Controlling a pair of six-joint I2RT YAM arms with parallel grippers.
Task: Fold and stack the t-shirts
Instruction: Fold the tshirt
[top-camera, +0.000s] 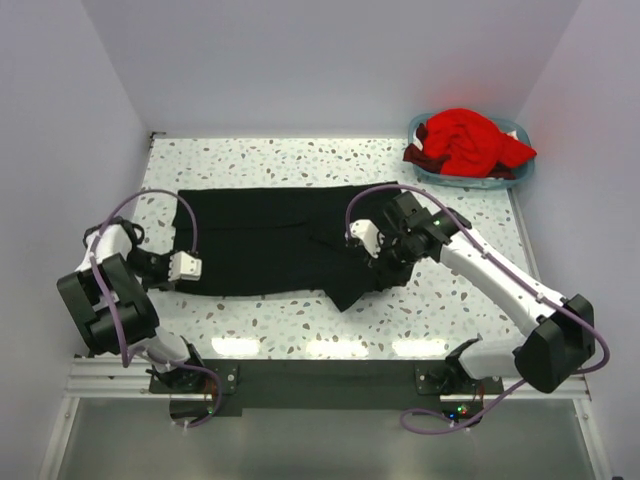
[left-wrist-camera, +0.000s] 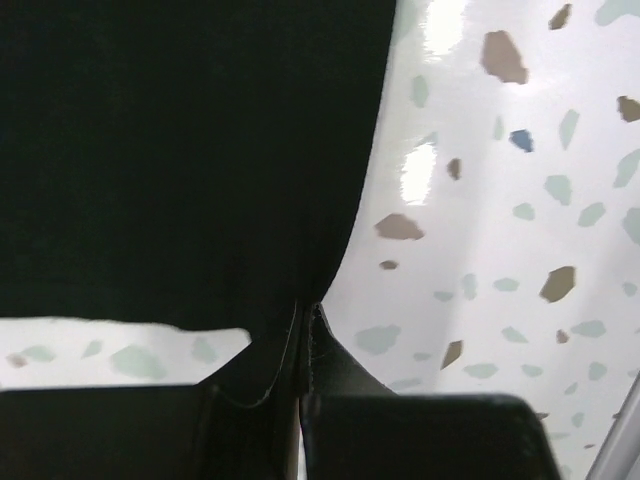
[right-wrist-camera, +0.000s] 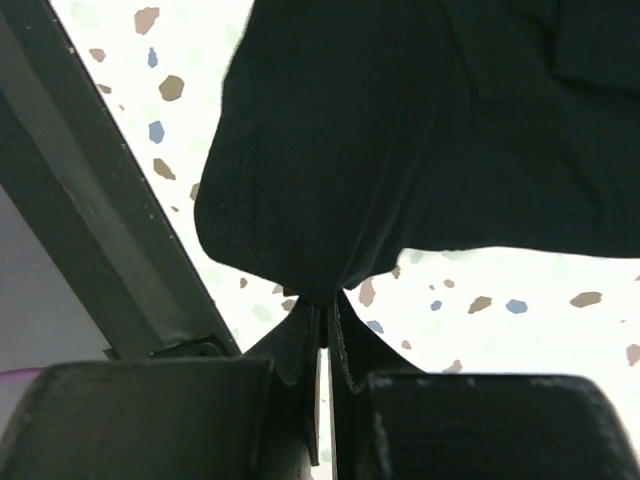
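The black t-shirt (top-camera: 270, 238) lies spread across the middle of the table. My left gripper (top-camera: 197, 268) is shut on its near left edge; the left wrist view shows the cloth (left-wrist-camera: 190, 150) pinched between the closed fingertips (left-wrist-camera: 305, 320). My right gripper (top-camera: 385, 252) is shut on the shirt's right side and holds a bunched fold off the table; the right wrist view shows the cloth (right-wrist-camera: 400, 130) hanging from the pinch (right-wrist-camera: 328, 300). The red t-shirt (top-camera: 468, 140) lies crumpled in the basket at the back right.
The light blue plastic basket (top-camera: 515, 174) stands at the table's far right corner. The speckled table top (top-camera: 420, 320) shows in front of the shirt, with a dark rail (top-camera: 320, 380) along its near edge. Walls close in on the left, back and right.
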